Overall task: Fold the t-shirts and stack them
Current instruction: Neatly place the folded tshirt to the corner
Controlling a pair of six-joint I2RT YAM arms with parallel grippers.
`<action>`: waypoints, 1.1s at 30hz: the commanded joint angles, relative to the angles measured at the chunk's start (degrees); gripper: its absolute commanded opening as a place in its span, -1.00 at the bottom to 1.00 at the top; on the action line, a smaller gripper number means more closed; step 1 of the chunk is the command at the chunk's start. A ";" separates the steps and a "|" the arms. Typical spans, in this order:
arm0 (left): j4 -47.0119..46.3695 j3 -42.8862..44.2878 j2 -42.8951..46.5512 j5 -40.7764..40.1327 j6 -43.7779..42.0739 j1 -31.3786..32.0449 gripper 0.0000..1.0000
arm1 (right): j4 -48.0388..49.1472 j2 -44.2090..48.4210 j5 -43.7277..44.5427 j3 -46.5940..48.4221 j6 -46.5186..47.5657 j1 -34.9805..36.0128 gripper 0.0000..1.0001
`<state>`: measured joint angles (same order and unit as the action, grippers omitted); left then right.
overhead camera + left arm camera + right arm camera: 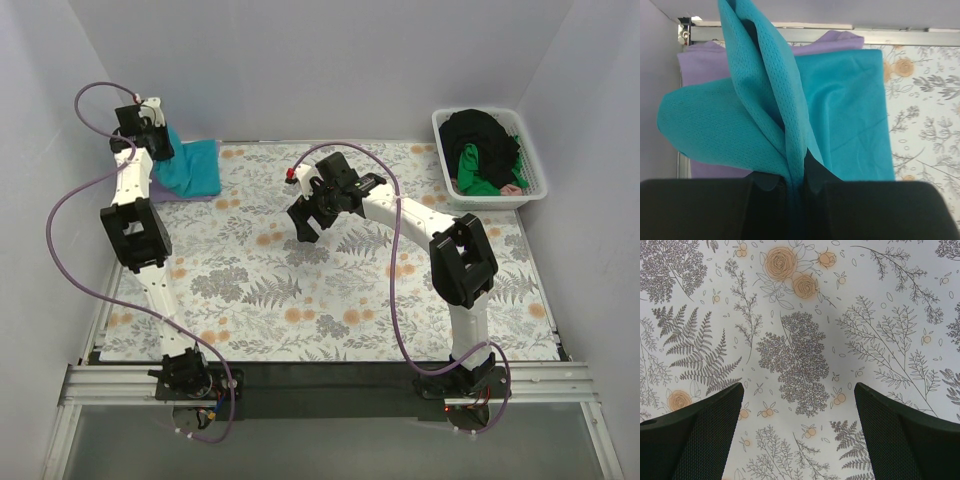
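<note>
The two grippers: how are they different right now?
The left gripper is shut, pinching the teal t-shirt; the right gripper is open and holds nothing. The left gripper is at the far left corner; the right gripper hangs over the floral table cloth mid-table. Both have black fingers.

The grey-and-orange floral printed table cloth covers the table. In its far left corner the soft teal short-sleeved t-shirt lies on the lavender purple cloth t-shirt. One fold is pinched in the left gripper above it. The white slatted plastic basket sits at the far right corner. It holds the black cloth t-shirt and, nearer, the bright green cloth t-shirt. The right gripper hangs over the cloth's middle, fingers apart.
</note>
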<state>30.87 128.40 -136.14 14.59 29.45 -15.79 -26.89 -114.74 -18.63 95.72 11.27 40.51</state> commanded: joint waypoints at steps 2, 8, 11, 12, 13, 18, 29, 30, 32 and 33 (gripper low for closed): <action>-1.52 3.70 -0.44 1.06 -3.25 -1.43 -1.00 | 0.70 -0.49 -1.49 -0.71 -0.46 0.01 0.97; -2.13 4.49 -2.11 1.06 -5.72 -2.05 -1.00 | 0.70 -1.45 -2.02 -0.19 -0.72 0.18 0.97; -3.18 4.23 -2.73 0.97 -6.51 -2.84 -1.00 | 0.62 -1.63 -1.93 -0.27 -0.72 0.36 0.97; -3.36 4.23 -3.25 1.32 -6.60 -3.10 -1.00 | 0.62 -1.72 -2.02 -0.36 -0.72 0.44 0.97; -3.36 4.23 -3.52 1.41 -6.86 -3.19 -1.00 | 0.70 -1.72 -2.11 -0.54 -0.63 0.45 0.97; -4.67 4.23 -5.19 0.88 -8.27 -3.19 -1.00 | 0.70 -2.16 -2.11 -0.63 -0.63 0.53 0.97; -7.67 3.17 -3.26 5.26 -8.36 -3.72 -1.00 | 0.70 -2.77 -2.37 -0.62 -0.72 0.53 0.97; -8.37 2.39 -2.82 5.80 -8.18 -3.89 -1.00 | 0.70 -2.77 -2.29 -0.62 -0.63 0.62 0.97; -9.25 1.42 -1.94 6.33 -8.01 -4.07 -1.00 | 0.79 -2.77 -2.20 -0.71 -0.72 0.62 0.97; -9.34 1.24 -1.85 6.33 -8.18 -3.98 -1.00 | 0.70 -2.77 -2.28 -0.80 -0.72 0.62 0.96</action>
<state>24.34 130.39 -142.91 18.63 21.87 -19.18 -26.87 -117.47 -19.79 95.70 10.81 40.69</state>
